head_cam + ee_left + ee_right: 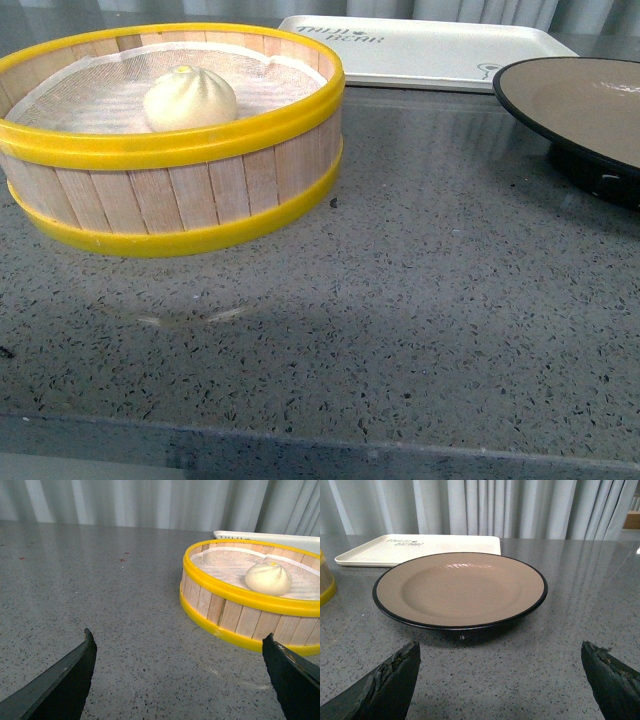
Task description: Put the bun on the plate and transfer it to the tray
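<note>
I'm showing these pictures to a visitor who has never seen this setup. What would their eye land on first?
The wooden steamer basket with bright yellow bands stands front left on the grey table, and the cream-white bun sits alone on its cloth lining. To the right stands the tan plate with its black rim, empty. Behind them lies the white tray, also empty.

Bun [190, 98] in steamer [170, 150] — plate [590, 105] right, tray [425, 50] behind.
</note>
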Controlling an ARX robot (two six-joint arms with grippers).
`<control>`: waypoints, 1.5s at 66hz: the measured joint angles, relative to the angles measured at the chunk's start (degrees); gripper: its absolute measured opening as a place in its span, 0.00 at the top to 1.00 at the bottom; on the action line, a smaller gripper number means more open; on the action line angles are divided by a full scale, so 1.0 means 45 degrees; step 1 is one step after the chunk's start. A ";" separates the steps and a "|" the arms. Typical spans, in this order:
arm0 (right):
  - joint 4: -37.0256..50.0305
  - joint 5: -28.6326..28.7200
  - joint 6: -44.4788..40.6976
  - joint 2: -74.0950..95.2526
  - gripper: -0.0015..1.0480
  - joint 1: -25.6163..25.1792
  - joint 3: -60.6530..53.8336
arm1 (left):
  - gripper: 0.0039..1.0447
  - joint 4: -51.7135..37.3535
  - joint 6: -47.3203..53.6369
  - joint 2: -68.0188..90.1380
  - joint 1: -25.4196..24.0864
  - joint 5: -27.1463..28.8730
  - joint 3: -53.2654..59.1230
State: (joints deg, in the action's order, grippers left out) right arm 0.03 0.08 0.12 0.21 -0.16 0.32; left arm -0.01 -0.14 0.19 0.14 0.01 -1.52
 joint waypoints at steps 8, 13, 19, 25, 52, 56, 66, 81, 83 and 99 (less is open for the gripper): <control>0.0000 0.0000 0.0000 0.0000 0.09 0.0000 0.0000 | 0.06 0.0000 0.0000 0.0000 0.0000 0.0000 0.0000; 0.0000 -0.0005 0.0000 0.0000 0.09 0.0000 0.0000 | 0.06 0.0000 0.0000 0.0000 0.0000 0.0000 0.0000; 0.0000 -0.0005 0.0000 0.0000 0.09 0.0000 0.0000 | 0.06 0.0000 0.0000 0.0000 0.0000 0.0000 0.0000; 0.0000 0.0000 0.0000 0.0000 0.09 0.0000 0.0000 | 0.06 0.0000 0.0000 0.0000 0.0000 0.0000 0.0000; 0.0000 -0.0005 0.0000 0.0000 0.09 0.0000 0.0000 | 0.06 0.3084 -0.1758 0.2331 0.0967 0.3842 -0.1234; 0.0000 0.0019 -0.0005 0.0000 0.09 0.0000 0.0000 | 0.06 0.2803 -0.2059 0.2540 0.0831 0.3769 -0.1243; 0.0000 -0.0005 0.0000 0.0000 0.09 0.0000 0.0000 | 0.06 0.1161 -0.2798 0.3453 0.0505 0.3653 -0.1977; 0.0000 -0.0005 0.0000 0.0000 0.09 0.0000 0.0000 | 0.06 -0.2370 -0.2832 0.7582 0.1899 0.3677 -0.3259; 0.0000 -0.0005 0.0000 0.0000 0.09 0.0000 0.0000 | 0.06 -0.3026 -0.2730 0.8539 0.2181 0.3657 -0.3696; 0.0000 -0.0005 0.0000 0.0000 0.09 0.0000 0.0000 | 0.06 -0.4109 -0.1715 1.4503 0.3031 0.2628 -0.8510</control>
State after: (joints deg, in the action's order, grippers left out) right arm 0.03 0.05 0.12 0.21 -0.16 0.32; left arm -18.50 -7.86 65.45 13.78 11.84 -39.81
